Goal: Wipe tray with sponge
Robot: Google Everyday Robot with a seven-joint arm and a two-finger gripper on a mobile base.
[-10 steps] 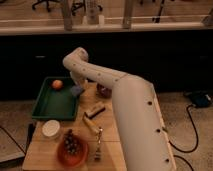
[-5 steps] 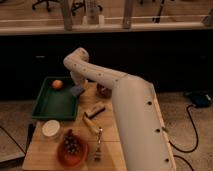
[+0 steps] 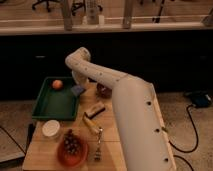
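Blue-grey soft sponge (image 3: 77, 90) is held in the gripper over the right rim of the big dark green plastic tray (image 3: 50, 104), as before. The gripper (image 3: 79, 83) has stayed at the same height. Wiping has not started, I think.

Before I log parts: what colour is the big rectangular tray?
Dark green, seen in the camera view.

Office-like lab: glass partition (image 3: 45, 14), rolling chair bases (image 3: 47, 5) behind, speckled floor (image 3: 192, 132), wooden table (image 3: 40, 159); jaws at right rim of tray (image 3: 42, 107).
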